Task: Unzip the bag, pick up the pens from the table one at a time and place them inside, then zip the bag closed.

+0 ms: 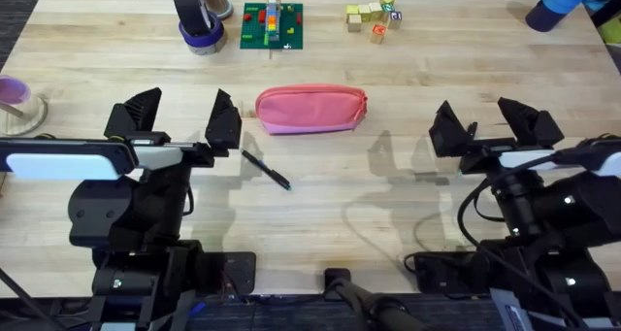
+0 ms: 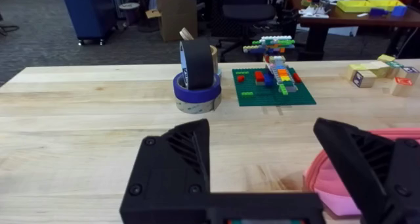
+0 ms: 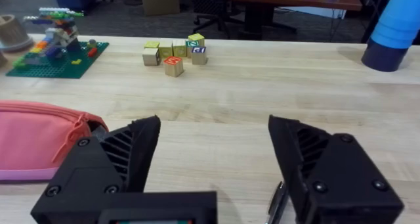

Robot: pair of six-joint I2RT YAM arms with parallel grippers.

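Fingers first: on the left gripper [image 1: 182, 119] we see them spread wide with nothing between them, and on the right gripper [image 1: 497, 124] they stand apart the same way, also empty. Both hover above the table [image 1: 388, 215], neither touching anything.

Out from the left gripper, one pen [image 1: 266, 170] lies loose on the wood just to its right, slanting toward the near edge. Beyond it, near the middle of the table, the bag [image 1: 310, 109] lies flat, its long side running across our view; in the left wrist view its pink end [image 2: 328, 184] peeks in beside one finger. From the right wrist we see the other end [image 3: 39, 138], with what looks like a pink pull tab [image 3: 72, 135] hanging there, and a dark slim thing [image 3: 278, 199] by one finger that may be the second pen, though we cannot tell for sure.

We judge the task to be at its start: the bag looks closed and at least one pen is still outside it. The unzipping comes first. That calls for one gripper to pin the fabric while the other closes on the tab and draws it along the top edge. We would expect the soft pouch to slide or bunch if it is not held down.
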